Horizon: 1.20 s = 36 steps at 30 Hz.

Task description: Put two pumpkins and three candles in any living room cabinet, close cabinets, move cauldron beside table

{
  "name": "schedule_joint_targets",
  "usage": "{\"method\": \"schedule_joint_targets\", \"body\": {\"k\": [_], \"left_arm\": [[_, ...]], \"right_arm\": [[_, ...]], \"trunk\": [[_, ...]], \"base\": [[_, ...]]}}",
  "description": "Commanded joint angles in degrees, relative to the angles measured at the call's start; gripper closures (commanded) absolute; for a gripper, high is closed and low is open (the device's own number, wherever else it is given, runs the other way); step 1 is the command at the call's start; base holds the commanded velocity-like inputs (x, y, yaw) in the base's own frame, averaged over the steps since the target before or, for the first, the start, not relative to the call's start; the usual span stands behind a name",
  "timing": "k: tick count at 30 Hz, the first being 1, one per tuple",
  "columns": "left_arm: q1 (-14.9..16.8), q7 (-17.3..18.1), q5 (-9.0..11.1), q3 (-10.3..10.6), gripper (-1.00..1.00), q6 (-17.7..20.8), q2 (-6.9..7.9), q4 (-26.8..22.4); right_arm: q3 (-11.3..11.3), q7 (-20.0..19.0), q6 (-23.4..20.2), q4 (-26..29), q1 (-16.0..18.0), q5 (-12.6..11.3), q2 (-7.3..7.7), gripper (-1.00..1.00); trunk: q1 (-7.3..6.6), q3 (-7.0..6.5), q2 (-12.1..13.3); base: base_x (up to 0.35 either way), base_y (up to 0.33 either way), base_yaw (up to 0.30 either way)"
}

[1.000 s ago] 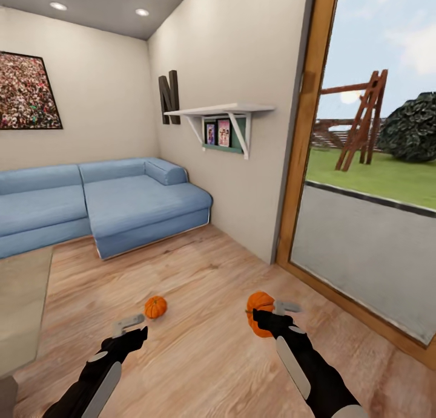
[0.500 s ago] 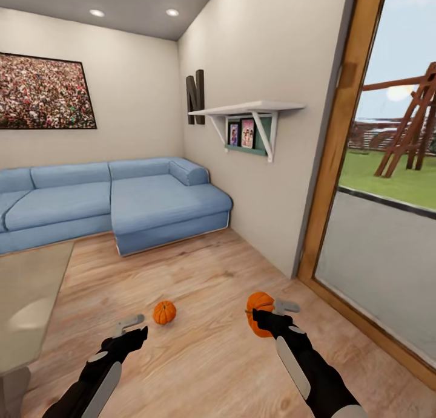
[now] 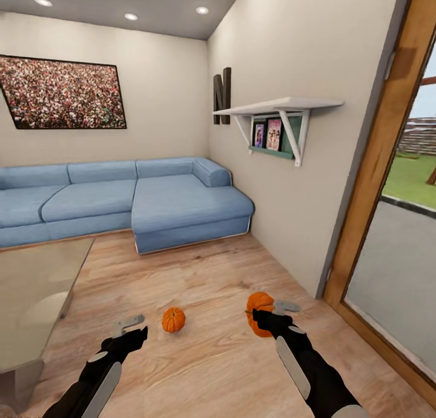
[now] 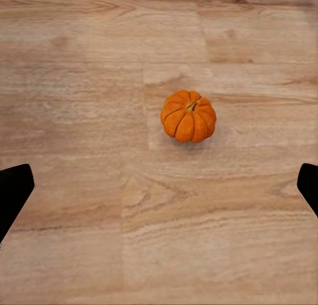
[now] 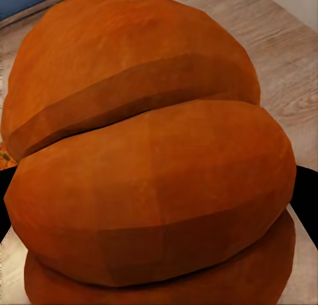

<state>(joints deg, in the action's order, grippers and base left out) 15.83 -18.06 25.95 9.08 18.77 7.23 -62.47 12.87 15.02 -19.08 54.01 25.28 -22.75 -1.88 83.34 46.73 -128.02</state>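
A teleoperated robot stands on the wooden floor [image 3: 212, 285] of the living room, its right claw [image 3: 266, 314] clamped around one orange pumpkin [image 3: 259, 306] and holding it clear of the boards, apparently ready to carry it to a cabinet. Seen from the right wrist, the pumpkin's ribbed flank sits tight between the dark fingers. The second pumpkin [image 3: 173, 319] rests upright on the floor just ahead of the left claw [image 3: 128, 327], which hangs spread wide and empty above the boards; the left wrist view puts that pumpkin [image 4: 189, 116] between and beyond the parted fingertips, suggesting a second pick-up is being lined up. A glass-topped coffee table juts in beside the left arm, with a blue sofa [image 3: 139, 200] against the far wall.
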Motion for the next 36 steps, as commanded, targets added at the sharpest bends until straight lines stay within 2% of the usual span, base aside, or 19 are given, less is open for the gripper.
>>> {"method": "schedule_joint_targets", "body": {"k": [1, 12, 29, 36], "left_arm": [[0.06, -0.58, 0.59, 0.24, -1.0, 0.12, 0.07, -0.07], [0.07, -0.57, 0.59, 0.24, -1.0, 0.12, 0.07, -0.09], [0.08, -0.57, 0.59, 0.37, -1.0, 0.12, 0.07, -0.05], [0.08, -0.57, 0.59, 0.58, -1.0, 0.12, 0.07, -0.09]], "right_arm": [[0.13, 0.27, -0.08, 0.13, 0.03, -0.63, 0.04, 1.0], [0.13, 0.27, -0.08, 0.13, 0.03, -0.63, 0.04, 1.0], [0.17, 0.27, -0.08, 0.13, 0.03, -0.63, 0.04, 1.0], [0.14, 0.27, -0.08, 0.13, 0.03, -0.63, 0.04, 1.0]], "trunk": [[0.02, 0.06, -0.03], [0.02, 0.06, -0.03], [0.02, 0.06, -0.03], [0.02, 0.06, -0.03]], "base": [[0.26, -0.175, 0.29], [0.263, -0.158, 0.29], [0.282, -0.057, 0.29], [0.275, -0.164, 0.29]]}}
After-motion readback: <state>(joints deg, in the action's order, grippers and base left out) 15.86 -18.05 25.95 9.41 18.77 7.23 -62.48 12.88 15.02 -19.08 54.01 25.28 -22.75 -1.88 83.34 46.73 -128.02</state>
